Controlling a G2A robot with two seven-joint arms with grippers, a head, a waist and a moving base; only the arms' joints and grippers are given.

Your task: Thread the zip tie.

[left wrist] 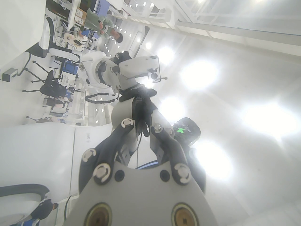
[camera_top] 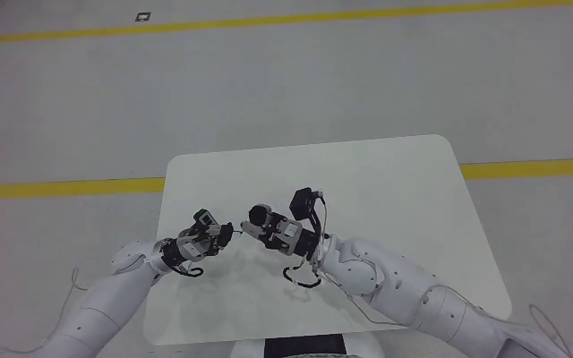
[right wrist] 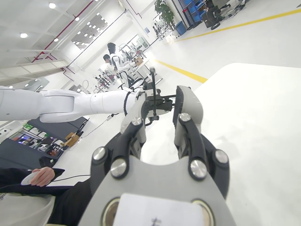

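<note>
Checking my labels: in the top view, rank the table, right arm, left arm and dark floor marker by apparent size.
1. table
2. right arm
3. left arm
4. floor marker
The arms are nearer the camera than the table, so this order holds for looks only.

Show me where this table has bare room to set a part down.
Free: the far strip of the table beyond both grippers, and the stretch between the right arm and the right edge. Crowded: near-left of centre, where the left gripper, holding the zip tie, meets the open right gripper.
</note>
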